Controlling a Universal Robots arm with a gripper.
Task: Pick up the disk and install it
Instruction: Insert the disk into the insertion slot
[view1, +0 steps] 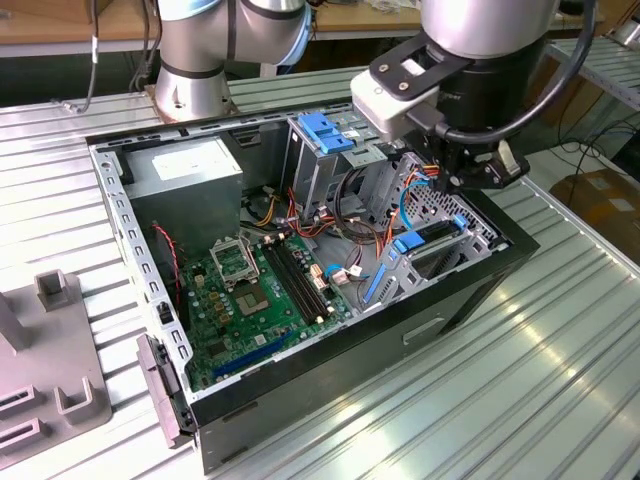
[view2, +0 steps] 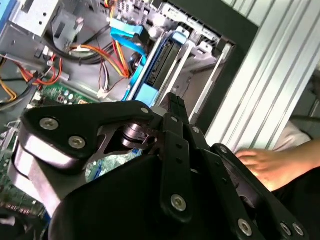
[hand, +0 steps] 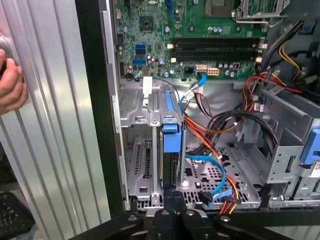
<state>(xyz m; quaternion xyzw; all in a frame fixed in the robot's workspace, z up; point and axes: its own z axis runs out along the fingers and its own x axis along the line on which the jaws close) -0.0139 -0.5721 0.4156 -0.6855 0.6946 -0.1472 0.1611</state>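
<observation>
Disk (hand: 170, 167) stands on edge in a slot of the perforated sheet-metal bay (hand: 137, 165), in the case corner at the exterior view's right (view1: 437, 232). Thin edge faces up. Long axis runs from the motherboard (view1: 260, 290) side toward the case's outer wall. Dark metal body w/ blue plastic rails along both long sides and a blue tab at the motherboard end. Case (view1: 330, 385) is black, lies open side up on a ribbed aluminium table (view1: 560, 350). Green board, and red/orange/blue cables loop beside the bay. Arm wrist is tilted over the bay, gripper (hand: 173, 201) pointing down at a slant, black, jointed links spread to either side. Its tips are together, just above the disk's near end; contact w/ disk can't be told. A person's hand (hand: 10, 85) rests on the table beside the case.
</observation>
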